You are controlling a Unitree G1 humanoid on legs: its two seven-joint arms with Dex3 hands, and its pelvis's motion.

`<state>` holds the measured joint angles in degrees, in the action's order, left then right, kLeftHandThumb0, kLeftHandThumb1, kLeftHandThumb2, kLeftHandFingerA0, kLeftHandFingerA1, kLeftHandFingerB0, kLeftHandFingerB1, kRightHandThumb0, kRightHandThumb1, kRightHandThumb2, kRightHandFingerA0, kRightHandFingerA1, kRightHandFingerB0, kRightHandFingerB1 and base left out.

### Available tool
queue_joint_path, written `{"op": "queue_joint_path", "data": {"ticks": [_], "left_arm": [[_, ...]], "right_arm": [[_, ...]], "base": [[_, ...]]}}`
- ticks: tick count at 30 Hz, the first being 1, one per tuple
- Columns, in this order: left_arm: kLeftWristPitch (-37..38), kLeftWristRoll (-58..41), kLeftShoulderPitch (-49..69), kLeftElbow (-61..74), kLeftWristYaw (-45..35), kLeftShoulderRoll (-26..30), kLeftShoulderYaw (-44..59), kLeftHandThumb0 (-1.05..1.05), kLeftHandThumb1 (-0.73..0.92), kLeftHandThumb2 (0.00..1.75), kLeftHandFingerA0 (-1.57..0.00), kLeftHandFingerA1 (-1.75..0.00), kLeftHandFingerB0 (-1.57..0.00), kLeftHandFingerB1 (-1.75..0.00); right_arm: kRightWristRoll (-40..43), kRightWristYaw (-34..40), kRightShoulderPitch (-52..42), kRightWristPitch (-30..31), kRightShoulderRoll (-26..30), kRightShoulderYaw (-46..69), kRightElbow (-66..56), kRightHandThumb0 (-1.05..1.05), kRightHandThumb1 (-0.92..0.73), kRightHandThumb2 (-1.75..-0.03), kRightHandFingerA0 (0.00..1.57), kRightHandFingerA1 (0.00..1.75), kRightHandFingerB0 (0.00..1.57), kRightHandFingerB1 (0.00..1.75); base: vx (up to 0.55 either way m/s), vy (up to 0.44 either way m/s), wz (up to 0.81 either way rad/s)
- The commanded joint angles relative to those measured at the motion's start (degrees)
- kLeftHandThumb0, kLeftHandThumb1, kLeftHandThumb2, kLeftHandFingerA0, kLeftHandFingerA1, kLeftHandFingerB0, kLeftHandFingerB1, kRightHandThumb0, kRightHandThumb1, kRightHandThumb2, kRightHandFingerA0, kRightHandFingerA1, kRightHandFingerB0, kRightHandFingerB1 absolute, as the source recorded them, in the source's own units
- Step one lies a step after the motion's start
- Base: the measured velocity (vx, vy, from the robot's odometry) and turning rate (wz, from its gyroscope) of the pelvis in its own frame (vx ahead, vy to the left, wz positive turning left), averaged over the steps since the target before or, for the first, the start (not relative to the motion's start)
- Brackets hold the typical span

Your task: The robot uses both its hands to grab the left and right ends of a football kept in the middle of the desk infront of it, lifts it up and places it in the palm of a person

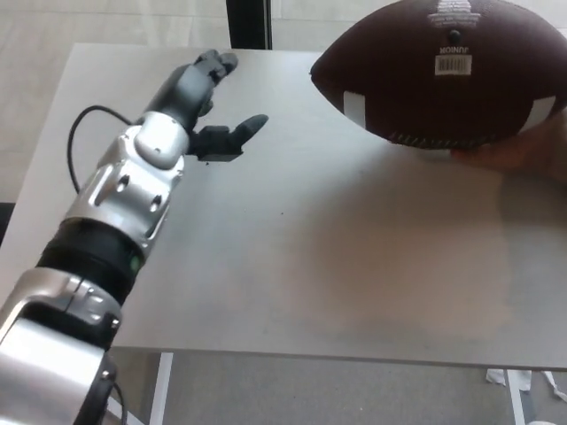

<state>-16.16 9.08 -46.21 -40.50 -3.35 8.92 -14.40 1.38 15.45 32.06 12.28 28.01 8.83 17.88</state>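
Note:
The brown football, with white stripes and a barcode label, hangs above the desk's far right part and rests on a person's hand that shows under its right end. My left hand is open, well to the left of the ball, thumb stretched toward it, holding nothing. A wide gap of bare desk separates it from the ball's left tip. My right hand does not show.
The white desk fills the view, its near edge at the bottom. A dark post stands behind the far edge. A black cable loops off my left forearm.

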Motion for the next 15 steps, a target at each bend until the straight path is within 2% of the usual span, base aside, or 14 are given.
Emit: {"op": "queue_joint_path", "data": {"ticks": [1,2,3,4,6,7,8,9,10,11,12,13,14,15], "left_arm": [[4.60,-5.78,13.50,21.66,-3.42,9.58,12.42,-0.64,0.79,0.63,0.00,-0.05,0.00,-0.12],[6.05,-7.31,14.64,22.77,-4.02,10.01,14.44,-0.85,0.56,0.90,0.00,-0.23,0.00,-0.05],[5.27,-8.35,15.60,24.79,-4.64,10.41,16.24,-0.70,0.75,0.69,0.00,-0.18,0.00,-0.09],[1.94,-9.70,16.75,28.96,-5.09,11.01,18.86,-0.82,0.62,1.00,0.00,-0.27,0.00,-0.15],[-1.87,-11.76,19.17,36.17,-5.11,11.35,23.30,-0.70,0.79,0.64,0.00,-0.47,0.00,-0.16],[-2.51,-12.25,19.85,37.90,-5.11,11.39,24.40,-0.70,0.79,0.64,0.00,-0.47,0.00,-0.16],[-3.60,-13.77,21.56,41.68,-5.57,11.59,26.86,-0.76,0.80,0.64,-0.19,-0.60,0.00,-0.18],[-3.79,-21.86,29.41,54.62,-5.87,9.98,37.11,-0.71,0.62,1.05,0.00,-0.56,-0.02,-0.28],[-3.76,-24.32,32.78,59.33,-5.89,9.17,40.59,-0.71,0.62,1.05,0.00,-0.56,-0.02,-0.28],[-3.52,-29.76,41.84,66.99,-7.11,7.64,48.55,-0.80,0.64,1.04,-0.02,-0.48,-0.06,-0.38],[-3.70,-30.19,43.11,68.49,-6.96,7.00,48.90,-0.80,0.64,1.04,-0.02,-0.48,-0.06,-0.38],[-2.04,-31.35,48.63,71.66,-8.73,6.61,52.32,-0.79,0.86,0.66,-0.02,-0.56,-0.07,-0.38],[-1.98,-32.36,53.44,74.29,-9.93,6.05,55.79,-0.39,0.47,1.09,-0.01,-0.53,0.00,-0.52],[-0.43,-31.67,59.33,77.31,-11.03,5.09,60.01,-0.80,0.61,1.00,-0.14,-0.59,-0.06,-0.48]], "right_arm": [[2.97,-12.16,-11.77,1.34,8.65,6.73,-13.55,-0.92,-0.76,-1.11,0.00,0.28,0.04,0.13],[3.86,-12.46,-13.19,2.22,8.75,8.09,-15.44,-1.02,-0.79,-1.12,0.00,0.25,0.04,0.16],[5.17,-13.25,-14.53,2.52,8.75,9.63,-17.02,-1.02,-0.77,-1.10,0.00,0.26,0.05,0.22],[7.04,-14.36,-16.51,3.05,8.80,11.92,-19.42,-1.03,-0.78,-1.10,0.00,0.22,0.06,0.22],[8.32,-14.87,-20.03,4.80,8.73,15.00,-24.30,-0.99,-0.77,-1.10,0.00,0.23,0.12,0.28],[8.60,-14.99,-20.95,5.11,8.65,15.79,-25.55,-0.99,-0.77,-1.10,0.00,0.23,0.12,0.28],[10.50,-15.35,-23.24,5.62,7.84,18.57,-28.07,-0.81,-0.83,-0.82,0.00,0.00,0.09,0.31],[12.61,-13.08,-31.96,6.83,3.20,27.37,-38.12,-0.87,-0.71,-1.01,0.99,1.03,0.21,0.42],[9.68,-8.50,-34.34,6.57,-0.19,29.26,-42.28,-0.87,-0.71,-1.01,0.99,1.03,0.21,0.42],[10.56,-7.53,-42.79,2.81,-6.47,34.09,-49.54,-0.75,-0.69,-0.89,0.24,0.41,0.19,0.39],[11.00,-7.75,-44.02,2.32,-6.91,35.27,-50.03,-0.75,-0.69,-0.89,0.24,0.41,0.19,0.39],[13.37,-9.02,-49.14,-1.31,-10.06,37.72,-52.81,-0.69,-0.82,-0.65,0.23,0.29,0.20,0.28],[16.40,-9.75,-53.42,-4.70,-13.44,39.53,-54.58,-0.64,-0.81,-0.65,0.21,0.28,0.22,0.29],[18.52,-10.25,-58.93,-8.66,-17.75,41.35,-56.78,-0.65,-0.80,-0.65,0.24,0.29,0.23,0.29]], "base": [[0.00,0.000,0.00],[0.00,0.000,0.00],[0.00,0.000,0.00],[0.00,0.000,0.00],[0.00,0.000,0.00],[0.00,0.000,0.00],[0.00,0.000,0.00],[0.00,0.000,0.00],[0.00,0.000,0.00],[0.00,0.000,0.00],[0.00,0.000,0.00],[0.00,0.000,0.00],[0.00,0.000,0.00],[0.00,0.000,0.00]]}}
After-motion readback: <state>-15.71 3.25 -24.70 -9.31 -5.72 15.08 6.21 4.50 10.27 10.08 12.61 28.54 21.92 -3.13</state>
